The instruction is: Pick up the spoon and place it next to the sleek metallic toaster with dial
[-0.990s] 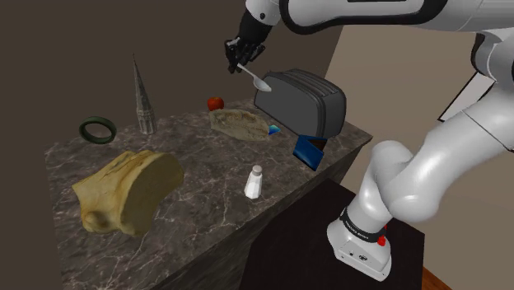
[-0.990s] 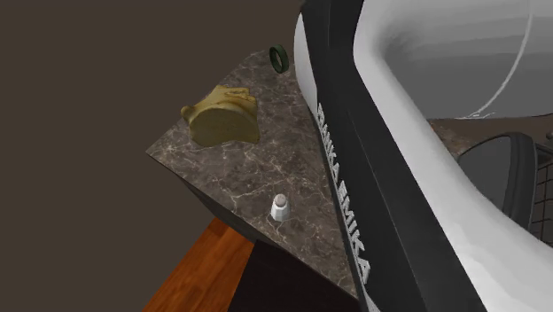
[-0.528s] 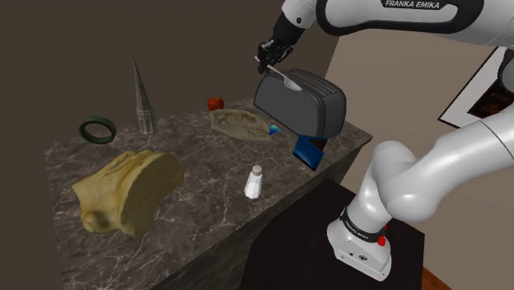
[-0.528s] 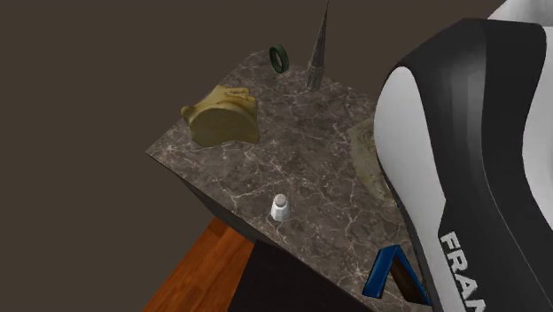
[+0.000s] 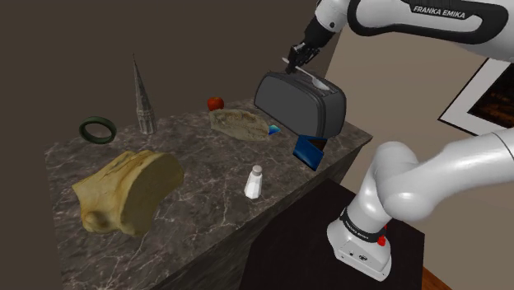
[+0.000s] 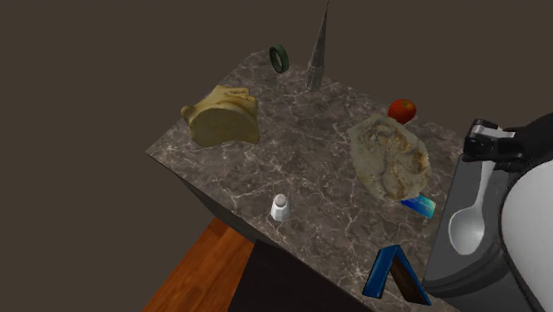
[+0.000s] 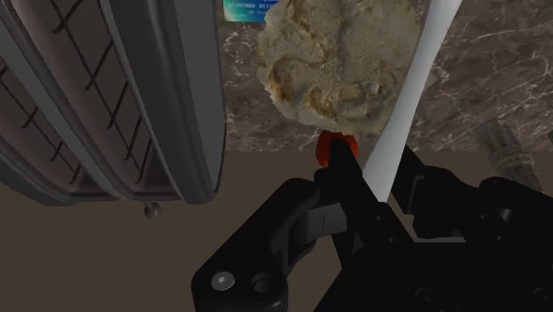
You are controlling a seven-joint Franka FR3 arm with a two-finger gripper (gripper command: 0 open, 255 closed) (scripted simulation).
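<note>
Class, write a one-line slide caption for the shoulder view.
Tool holds spoon over toaster on stone counter.

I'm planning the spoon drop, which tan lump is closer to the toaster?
The flat pale lump beside the red ball, close by the toaster; the bulky yellowish lump sits at the opposite end of the counter.

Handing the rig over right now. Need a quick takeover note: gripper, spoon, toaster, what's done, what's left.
Gripper: shut on the spoon, clasping its handle.
Spoon: in the air over the top of the toaster, bowl end pointing away from the fingers; not touching the counter.
Toaster: upright at the counter end nearest the stand.
Done: pickup, spoon lifted.
Left: move clear of the toaster's top, lower onto bare counter beside it, open, back off. The flat beige food lies close on one side, so probably pick the spot with care.
</note>
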